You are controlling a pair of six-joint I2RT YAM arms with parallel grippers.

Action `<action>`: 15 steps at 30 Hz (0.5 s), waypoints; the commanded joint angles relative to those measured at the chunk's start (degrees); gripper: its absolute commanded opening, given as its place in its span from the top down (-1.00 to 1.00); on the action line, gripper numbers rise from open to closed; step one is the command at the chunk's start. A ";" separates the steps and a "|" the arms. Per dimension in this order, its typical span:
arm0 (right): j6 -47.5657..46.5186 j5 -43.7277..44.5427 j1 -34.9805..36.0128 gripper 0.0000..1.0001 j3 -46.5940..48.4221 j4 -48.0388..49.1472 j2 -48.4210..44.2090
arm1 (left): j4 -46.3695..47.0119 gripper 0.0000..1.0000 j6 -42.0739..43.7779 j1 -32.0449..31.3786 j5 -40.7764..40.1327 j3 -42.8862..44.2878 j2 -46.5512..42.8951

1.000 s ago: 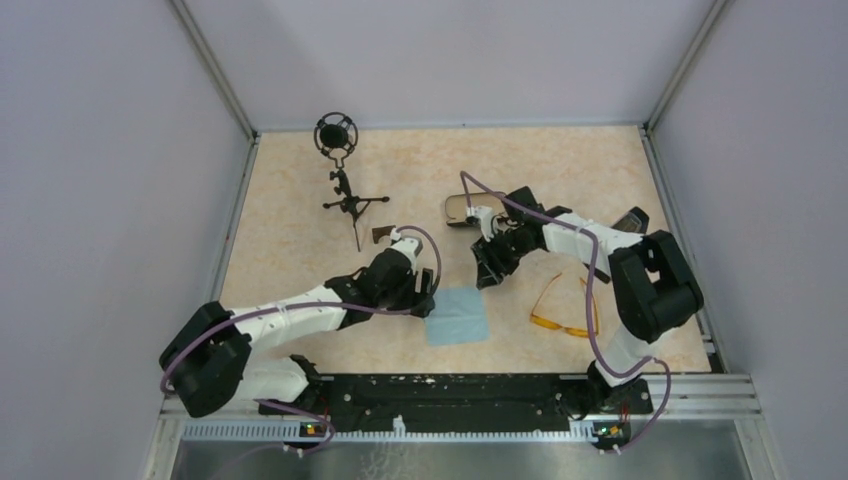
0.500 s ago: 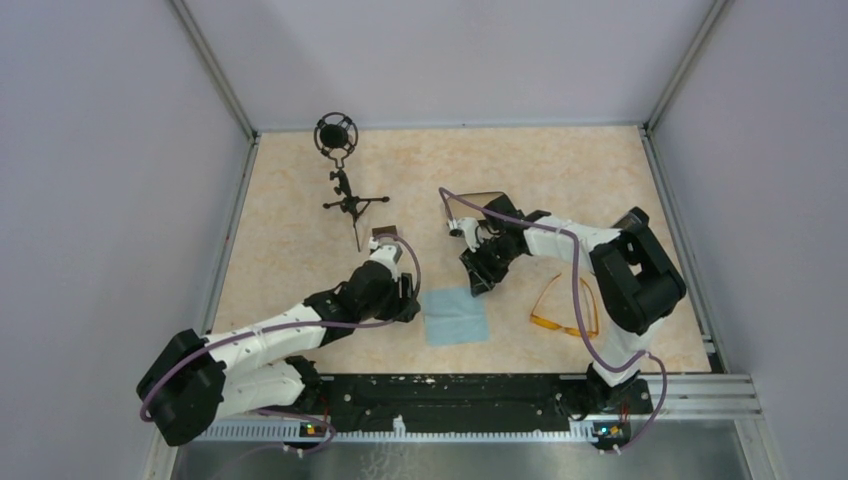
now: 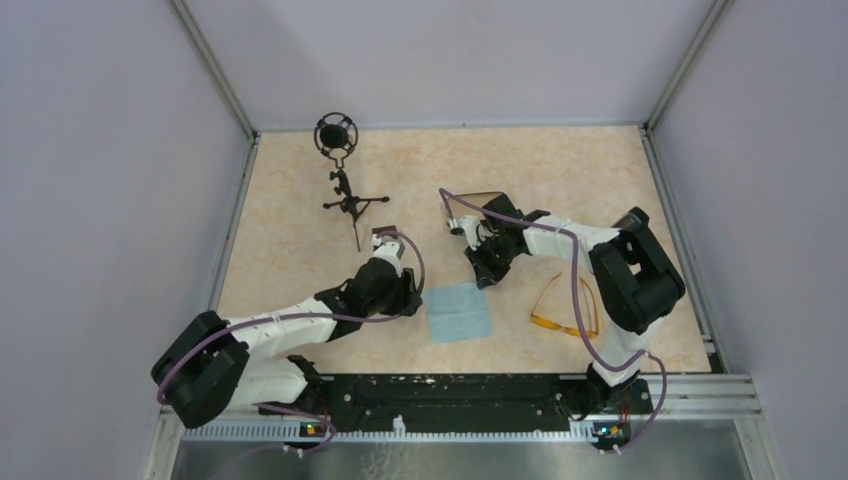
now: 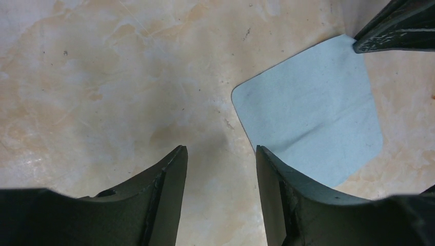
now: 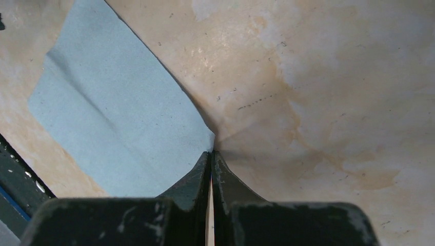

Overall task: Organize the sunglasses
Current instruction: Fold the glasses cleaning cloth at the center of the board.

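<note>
The sunglasses (image 3: 565,308), orange with thin arms, lie on the table to the right of the light blue cloth (image 3: 458,312). No gripper touches them. My right gripper (image 3: 488,272) is down at the cloth's far right corner. In the right wrist view its jaws (image 5: 212,151) are shut, pinching that corner of the cloth (image 5: 118,118). My left gripper (image 3: 408,297) stands open just left of the cloth. In the left wrist view it (image 4: 220,151) has bare table between its fingers, and its right finger overlaps the edge of the cloth (image 4: 313,118).
The open black case (image 3: 478,203) lies behind the right arm, partly hidden by it. A black microphone on a small tripod (image 3: 340,180) stands at the back left. Grey walls close in the table on three sides.
The right gripper has shut at the cloth's corner. The left gripper has drawn back to the cloth's left edge and its jaws have narrowed. The sunglasses have not moved.
</note>
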 commanded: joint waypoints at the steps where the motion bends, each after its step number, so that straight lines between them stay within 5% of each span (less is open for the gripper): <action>1: -0.10 2.39 0.22 1.00 2.31 1.06 -0.20 | 6.34 -0.15 2.02 0.84 -0.87 2.97 4.58; 15: -0.55 1.29 -1.04 1.00 2.00 0.50 -0.46 | 10.20 0.20 2.64 1.22 4.06 6.75 15.35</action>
